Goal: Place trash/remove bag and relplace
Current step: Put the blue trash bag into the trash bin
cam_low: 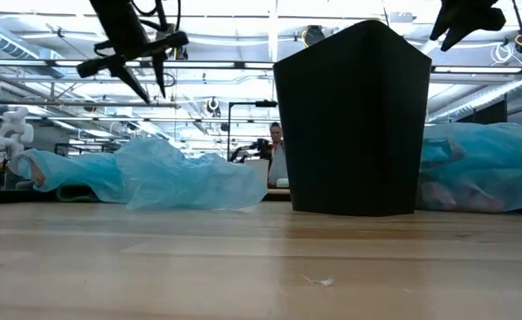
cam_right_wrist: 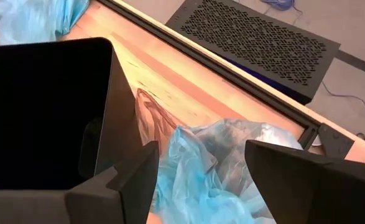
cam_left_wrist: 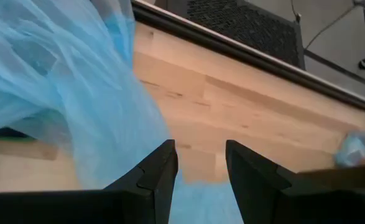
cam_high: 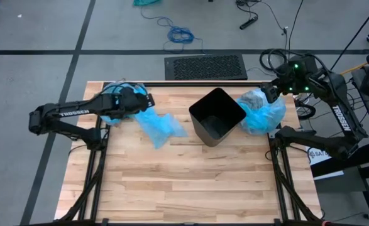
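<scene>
Lettering "TROSSEN" shows white on both arms. Left gripper (cam_high: 148, 100) jaws released above empty blue bag (cam_high: 161, 125). Right gripper (cam_high: 268, 94) jaws released over full bag (cam_high: 263, 112) beside black bin (cam_high: 217, 116).

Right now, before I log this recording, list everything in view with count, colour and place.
bin: one, black, empty and without a liner, upright near the table's back centre.
full bag: one, pale blue, knotted with trash inside, lying just right of the bin.
loose bags: a pale blue heap, count unclear, lying left of the bin.
table: one, light wood, its front bare.
floor mat: one, black, perforated, behind the table.
person: one, in the room far behind the table.
left end effector: open, raised over the loose bags.
right end effector: open, raised over the full bag.
</scene>
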You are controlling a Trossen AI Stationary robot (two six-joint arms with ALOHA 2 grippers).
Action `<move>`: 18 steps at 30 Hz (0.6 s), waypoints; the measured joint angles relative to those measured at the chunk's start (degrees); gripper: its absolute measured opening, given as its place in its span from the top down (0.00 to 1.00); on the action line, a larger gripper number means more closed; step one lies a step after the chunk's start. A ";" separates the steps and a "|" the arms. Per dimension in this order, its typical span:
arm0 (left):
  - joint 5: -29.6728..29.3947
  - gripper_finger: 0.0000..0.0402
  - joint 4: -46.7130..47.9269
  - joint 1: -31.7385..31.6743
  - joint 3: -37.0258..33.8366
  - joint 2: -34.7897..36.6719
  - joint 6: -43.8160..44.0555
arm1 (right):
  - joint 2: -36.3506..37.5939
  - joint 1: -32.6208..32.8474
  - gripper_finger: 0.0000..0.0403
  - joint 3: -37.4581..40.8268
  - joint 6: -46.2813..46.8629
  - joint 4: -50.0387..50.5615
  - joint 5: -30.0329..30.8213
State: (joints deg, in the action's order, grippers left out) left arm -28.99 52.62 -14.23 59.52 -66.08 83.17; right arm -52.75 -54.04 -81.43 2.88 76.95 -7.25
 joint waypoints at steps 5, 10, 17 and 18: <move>-0.20 0.62 0.64 -2.74 0.01 -0.83 0.49 | 0.11 0.02 0.43 0.00 -1.77 0.00 -0.03; 0.77 0.49 3.01 -5.00 0.01 -2.78 0.53 | 0.25 0.02 0.43 0.00 -2.51 0.02 -0.04; 2.01 0.27 3.56 -5.30 0.01 -6.51 0.51 | 0.87 0.02 0.43 0.00 -2.95 1.28 -0.11; 2.01 0.25 3.37 -5.30 0.01 -7.20 0.51 | 0.95 0.00 0.43 0.00 -3.23 1.83 -0.11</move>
State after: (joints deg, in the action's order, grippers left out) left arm -26.98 55.99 -19.53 59.53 -73.27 83.68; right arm -51.80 -54.04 -81.43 -0.36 78.78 -7.35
